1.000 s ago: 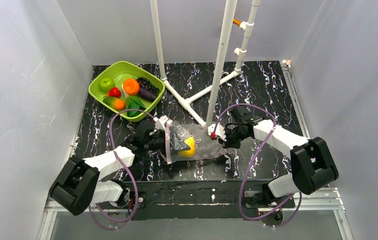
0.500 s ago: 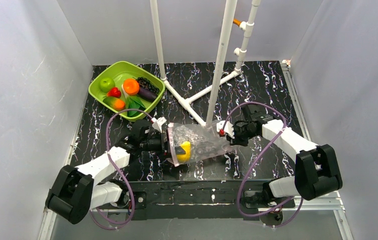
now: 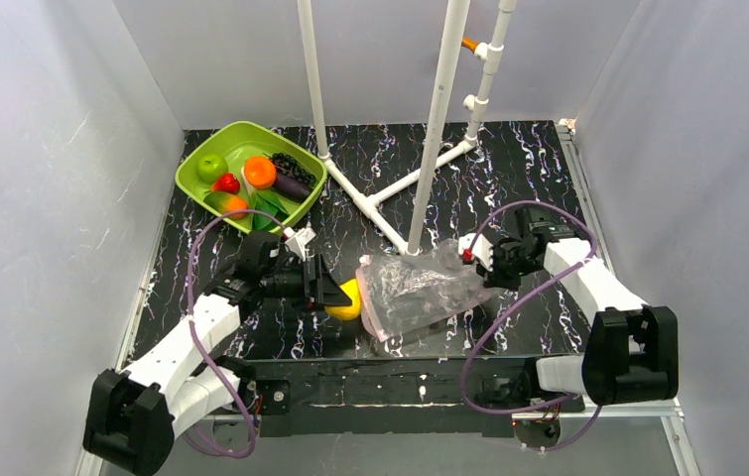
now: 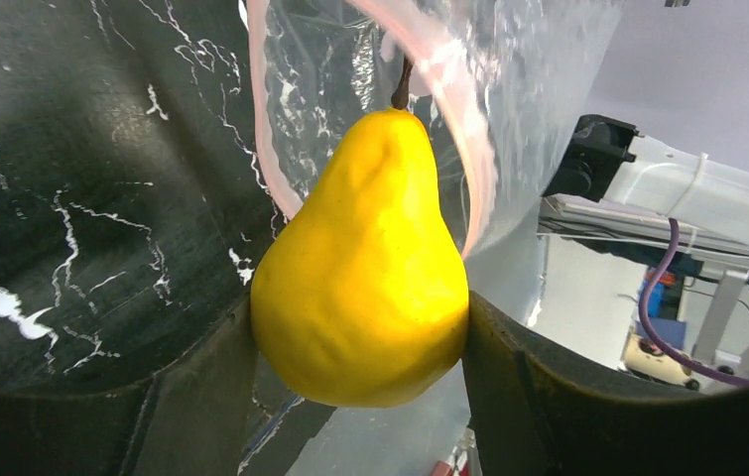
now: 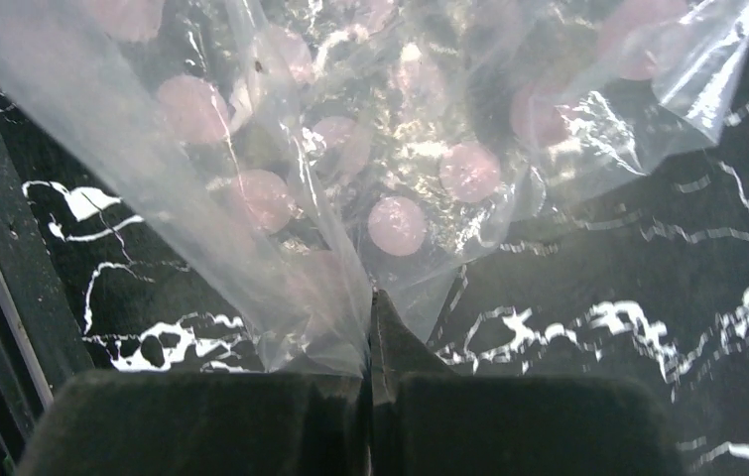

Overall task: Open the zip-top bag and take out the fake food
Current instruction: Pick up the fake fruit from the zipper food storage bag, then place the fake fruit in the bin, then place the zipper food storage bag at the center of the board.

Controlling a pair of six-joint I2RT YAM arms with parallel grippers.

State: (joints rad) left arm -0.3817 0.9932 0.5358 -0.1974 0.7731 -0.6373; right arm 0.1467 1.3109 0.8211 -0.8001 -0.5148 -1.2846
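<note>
Your left gripper (image 3: 336,295) is clamping the pear (image 4: 360,288) just outside the mouth of the bag (image 3: 415,290). Your right gripper (image 3: 482,265) is pinching its far corner. The pear is looking hard and slick (keep gripping its belly), and the bag is looking flimsy.

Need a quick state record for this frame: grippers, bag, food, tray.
left gripper: shut on yellow pear, body outside the bag, stem at its mouth
right gripper: shut on closed end of zip-top bag
zip-top bag: mouth open, facing the pear
tray: lime green, far left, holds the other fake food
status: pear not yet in tray
</note>
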